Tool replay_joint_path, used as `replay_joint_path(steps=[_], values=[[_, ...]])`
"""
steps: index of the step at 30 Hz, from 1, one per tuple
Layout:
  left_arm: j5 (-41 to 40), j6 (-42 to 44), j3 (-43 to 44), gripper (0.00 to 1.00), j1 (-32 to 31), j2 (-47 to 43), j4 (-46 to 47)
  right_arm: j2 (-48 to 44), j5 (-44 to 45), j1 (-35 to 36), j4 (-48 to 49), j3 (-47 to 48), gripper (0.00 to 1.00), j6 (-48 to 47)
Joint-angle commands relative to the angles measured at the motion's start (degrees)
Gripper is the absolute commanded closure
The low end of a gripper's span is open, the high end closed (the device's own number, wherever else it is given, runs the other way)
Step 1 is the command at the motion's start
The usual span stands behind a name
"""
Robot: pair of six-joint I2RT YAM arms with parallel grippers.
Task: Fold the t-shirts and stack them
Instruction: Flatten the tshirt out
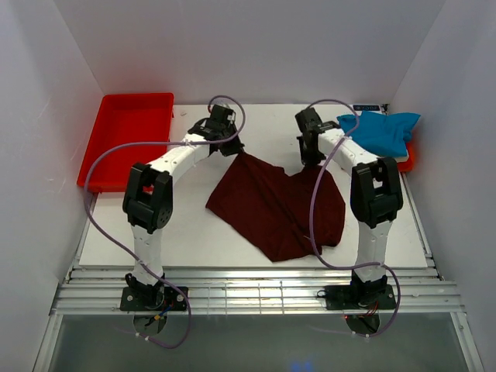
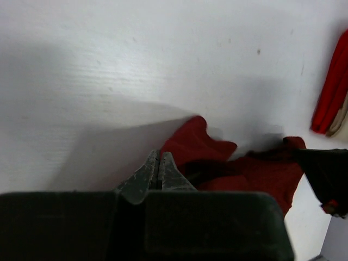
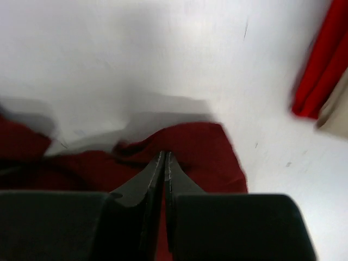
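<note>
The dark maroon t-shirt (image 1: 275,205) lies crumpled in the middle of the white table, its two far corners drawn up toward the grippers. My left gripper (image 1: 232,147) is shut at the shirt's far left corner; in the left wrist view the jaws (image 2: 158,157) are closed with maroon cloth (image 2: 255,168) just beside and behind them. My right gripper (image 1: 311,159) is shut on the far right corner; the right wrist view shows its closed jaws (image 3: 165,157) with cloth (image 3: 206,147) around them. The blue t-shirt (image 1: 380,132) sits bunched at the far right. A cream cloth edge (image 1: 403,157) shows under it.
A red tray (image 1: 128,139) stands at the far left. A red cloth (image 1: 408,159) at the far right lies under the blue shirt; its edge shows in the right wrist view (image 3: 321,70). White walls close in the back and sides. A purple cable (image 1: 314,225) of the right arm hangs over the shirt.
</note>
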Motion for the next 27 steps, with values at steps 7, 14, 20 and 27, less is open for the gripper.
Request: replay_joint_path(steps=[7,14,20,27], values=[[-9.22,6.51,13.97,1.0,10.02,-11.23,-1.95,0.73,1.58,-2.01,-11.96,39.21,0.92,-2.28],[-8.18,12.32,7.85,1.0,10.11,-19.57,7.62,-9.28,4.75,-2.89,-11.18,34.42,0.92,-3.6],[-0.29,11.01,-4.1,1.0,10.02,-23.0,5.6,-11.93,-5.71,-2.89,-5.12,19.21,0.81,-0.71],[1.51,9.43,-18.08,1.0,-1.3,-31.15,4.81,-11.05,-10.02,-2.27,-2.47,17.08,0.74,3.34]])
